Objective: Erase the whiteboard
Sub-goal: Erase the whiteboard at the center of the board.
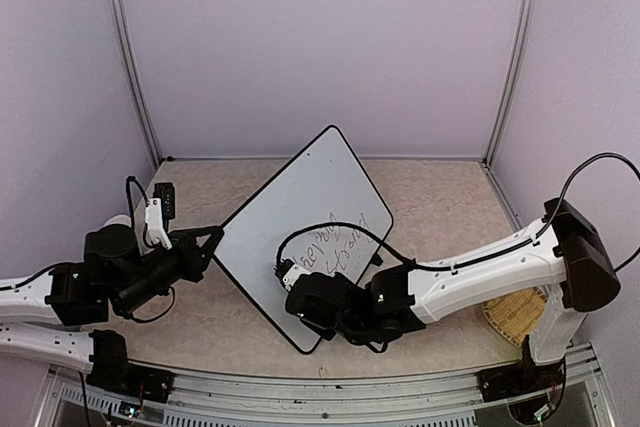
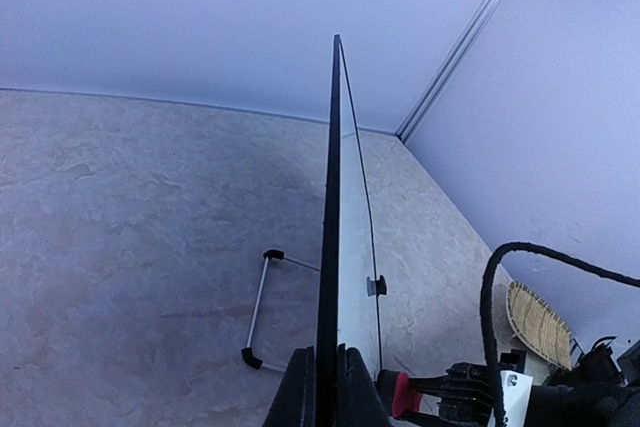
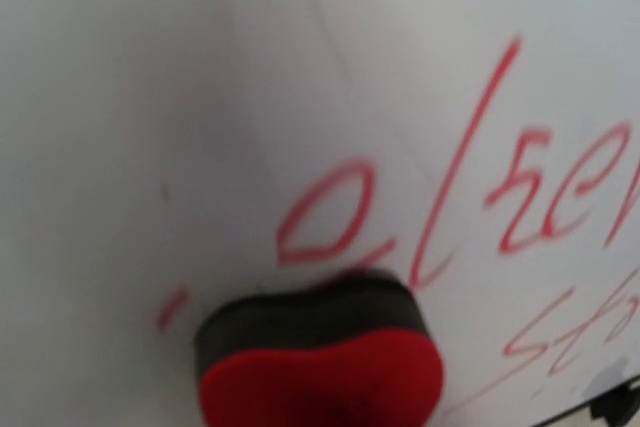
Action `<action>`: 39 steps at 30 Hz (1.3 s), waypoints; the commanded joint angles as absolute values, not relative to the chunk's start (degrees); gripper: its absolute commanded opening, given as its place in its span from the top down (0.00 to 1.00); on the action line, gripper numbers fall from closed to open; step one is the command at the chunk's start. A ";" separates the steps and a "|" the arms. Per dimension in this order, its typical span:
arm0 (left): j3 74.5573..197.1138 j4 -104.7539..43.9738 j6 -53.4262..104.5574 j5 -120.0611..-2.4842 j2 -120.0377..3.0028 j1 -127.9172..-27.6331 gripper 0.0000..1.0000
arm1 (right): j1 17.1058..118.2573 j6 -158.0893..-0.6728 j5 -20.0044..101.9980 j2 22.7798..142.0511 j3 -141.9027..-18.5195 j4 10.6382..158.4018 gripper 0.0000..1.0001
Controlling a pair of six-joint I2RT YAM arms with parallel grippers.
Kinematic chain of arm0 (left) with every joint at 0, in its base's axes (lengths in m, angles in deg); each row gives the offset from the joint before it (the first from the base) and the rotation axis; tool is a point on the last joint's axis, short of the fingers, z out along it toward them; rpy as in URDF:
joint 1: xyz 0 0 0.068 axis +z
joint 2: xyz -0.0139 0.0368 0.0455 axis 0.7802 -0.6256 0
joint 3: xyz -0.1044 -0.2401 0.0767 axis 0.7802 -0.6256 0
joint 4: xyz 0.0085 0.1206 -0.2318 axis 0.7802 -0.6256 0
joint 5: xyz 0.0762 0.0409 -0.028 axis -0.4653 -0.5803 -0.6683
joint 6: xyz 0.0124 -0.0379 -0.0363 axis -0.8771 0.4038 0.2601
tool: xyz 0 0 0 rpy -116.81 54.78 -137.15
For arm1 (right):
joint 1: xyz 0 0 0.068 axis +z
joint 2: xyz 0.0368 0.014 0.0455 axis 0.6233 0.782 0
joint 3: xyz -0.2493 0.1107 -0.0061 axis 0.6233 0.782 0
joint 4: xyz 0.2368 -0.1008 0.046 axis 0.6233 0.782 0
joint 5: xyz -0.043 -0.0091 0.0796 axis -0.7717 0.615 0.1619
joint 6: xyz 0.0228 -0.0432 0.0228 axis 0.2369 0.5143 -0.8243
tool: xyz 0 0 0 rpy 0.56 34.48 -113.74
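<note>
a: start at the left of the top view. what is there?
b: the left tool [image 1: 207, 243], at the left corner of the whiteboard [image 1: 300, 197]. its wrist view shows the board edge-on, with the fingers [image 2: 298, 397] pressed together on the black frame at the bottom of the frame.
a: and where is the board itself?
b: in the middle of the top view, on the pale desk [image 1: 440, 197], turned so it looks like a diamond with one rounded corner toward the back wall. in the left wrist view it stands up off the desk, and a wire stand [image 2: 258, 312] with black tips shows at its left.
a: anything on its face?
b: writing [image 1: 340, 247] in the lower right part. it looks dark from above and red up close.
a: moving right?
b: the right tool [image 1: 300, 299] is at the board's lower edge, its white arm reaching in from the right of the frame. its wrist view shows an eraser [image 3: 320, 362], red body over a black pad, pressed against the white face just under the red letters, at the bottom centre. the tool is clamped on that eraser, though its own fingers are out of sight there.
a: farthest right?
b: a woven tray [image 1: 515, 315] on the desk, beside the right arm's base, well apart from the board.
</note>
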State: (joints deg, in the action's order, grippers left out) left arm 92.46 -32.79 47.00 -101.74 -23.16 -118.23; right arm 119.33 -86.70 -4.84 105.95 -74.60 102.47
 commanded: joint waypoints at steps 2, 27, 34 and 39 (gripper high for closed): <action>91.55 -33.72 44.75 -94.94 -23.80 -119.75 1.00 | 119.25 -89.56 -1.65 105.41 -71.13 102.92 0.81; 90.50 -33.09 45.39 -94.83 -23.60 -119.75 1.00 | 119.61 -81.27 -4.08 107.93 -82.71 101.06 0.79; 90.22 -33.76 45.28 -95.19 -22.51 -119.81 1.00 | 119.50 -85.68 -2.10 106.93 -77.74 101.96 0.80; 89.90 -33.38 45.40 -95.11 -22.48 -119.74 1.00 | 119.87 -88.26 -1.02 105.91 -74.65 102.50 0.80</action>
State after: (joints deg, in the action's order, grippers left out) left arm 91.02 -31.15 47.09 -101.52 -22.31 -118.23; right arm 119.83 -85.43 -3.48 106.39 -77.59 101.16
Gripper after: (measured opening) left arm 0.057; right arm 0.205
